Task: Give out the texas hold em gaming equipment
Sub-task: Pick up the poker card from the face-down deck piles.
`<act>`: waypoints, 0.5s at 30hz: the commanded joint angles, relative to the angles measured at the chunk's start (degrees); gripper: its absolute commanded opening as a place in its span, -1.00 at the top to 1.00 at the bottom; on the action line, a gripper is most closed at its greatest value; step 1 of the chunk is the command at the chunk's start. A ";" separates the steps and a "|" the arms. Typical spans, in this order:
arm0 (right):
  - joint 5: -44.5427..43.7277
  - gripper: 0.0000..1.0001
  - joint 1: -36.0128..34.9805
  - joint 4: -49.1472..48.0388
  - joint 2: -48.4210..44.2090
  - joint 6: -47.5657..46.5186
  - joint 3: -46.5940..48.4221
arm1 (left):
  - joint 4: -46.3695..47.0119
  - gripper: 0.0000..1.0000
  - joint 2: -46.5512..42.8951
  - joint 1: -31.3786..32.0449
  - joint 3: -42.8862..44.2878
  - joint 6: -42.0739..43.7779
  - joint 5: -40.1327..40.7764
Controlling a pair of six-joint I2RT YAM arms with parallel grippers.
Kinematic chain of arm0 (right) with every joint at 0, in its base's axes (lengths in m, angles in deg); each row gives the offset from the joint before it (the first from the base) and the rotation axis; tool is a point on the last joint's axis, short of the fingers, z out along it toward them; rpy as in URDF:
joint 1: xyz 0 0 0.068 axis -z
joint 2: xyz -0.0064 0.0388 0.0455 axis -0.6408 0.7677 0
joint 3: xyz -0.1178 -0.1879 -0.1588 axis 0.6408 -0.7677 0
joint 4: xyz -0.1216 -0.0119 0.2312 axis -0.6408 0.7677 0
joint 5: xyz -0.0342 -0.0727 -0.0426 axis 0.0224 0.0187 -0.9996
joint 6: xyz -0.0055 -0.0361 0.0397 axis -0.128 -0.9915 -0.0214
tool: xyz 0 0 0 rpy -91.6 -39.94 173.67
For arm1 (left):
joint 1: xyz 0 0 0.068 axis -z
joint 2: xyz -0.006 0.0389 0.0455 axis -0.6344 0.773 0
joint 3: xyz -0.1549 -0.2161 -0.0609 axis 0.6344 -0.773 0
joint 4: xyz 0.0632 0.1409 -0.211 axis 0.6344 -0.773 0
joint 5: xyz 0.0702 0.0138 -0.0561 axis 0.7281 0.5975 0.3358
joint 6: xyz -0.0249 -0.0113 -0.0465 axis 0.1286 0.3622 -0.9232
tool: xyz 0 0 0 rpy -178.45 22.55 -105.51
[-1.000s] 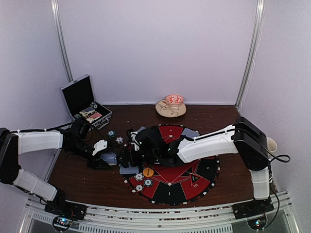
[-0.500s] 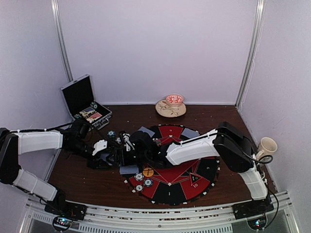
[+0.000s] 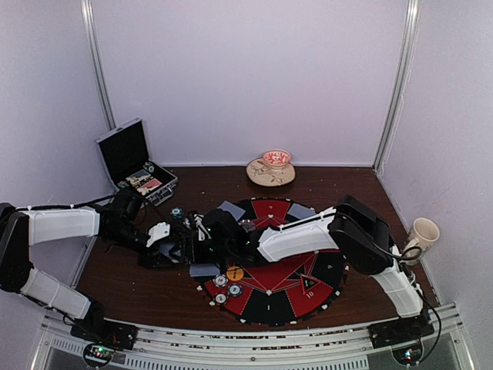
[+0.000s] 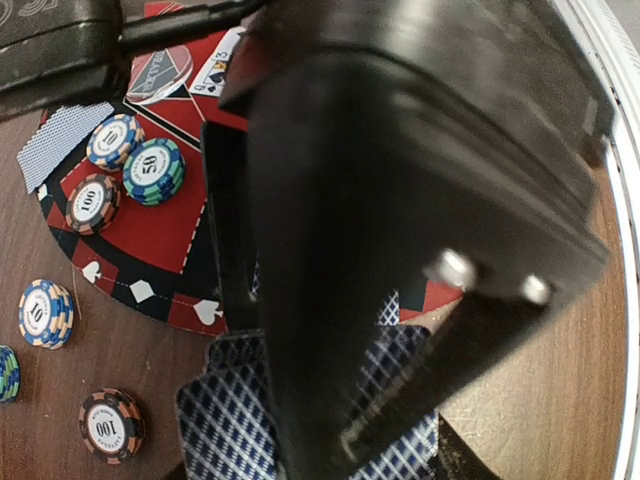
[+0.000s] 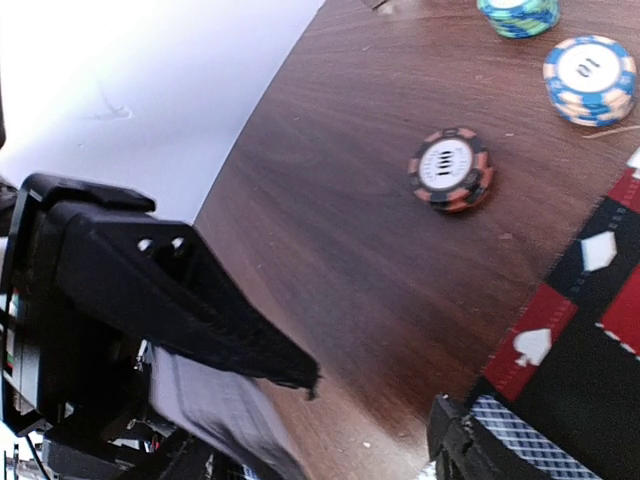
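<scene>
My left gripper is shut on a stack of blue-chequered playing cards, low over the table left of the mat. My right gripper has reached across to it. One broad black finger of the right gripper fills the left wrist view over those cards. In the right wrist view that gripper stands open, with the end of the greyish card stack between its fingers. Three chips lie on the mat. More chips lie on the table.
The round red-and-black mat covers the table's middle, with single cards at its far edge and one card at its left. The open black case stands back left. A bowl sits at the back, a mug at the right.
The right arm has swung further left, up to the left gripper, and its jaws have narrowed somewhat. The left arm and its cards have stayed put.
</scene>
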 commanded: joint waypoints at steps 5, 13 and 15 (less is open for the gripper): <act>-3.14 -0.16 2.55 3.68 -4.66 -0.23 -5.72 | 1.27 -0.05 -0.53 -0.18 0.11 0.27 -1.55; 3.96 0.24 2.08 0.38 -4.82 -0.72 -4.17 | 1.27 -0.05 -0.24 -0.23 0.19 0.27 -1.47; 4.93 0.37 1.87 -0.65 -5.34 -0.58 -4.53 | 1.27 -0.05 -0.15 -0.23 0.19 0.37 -1.48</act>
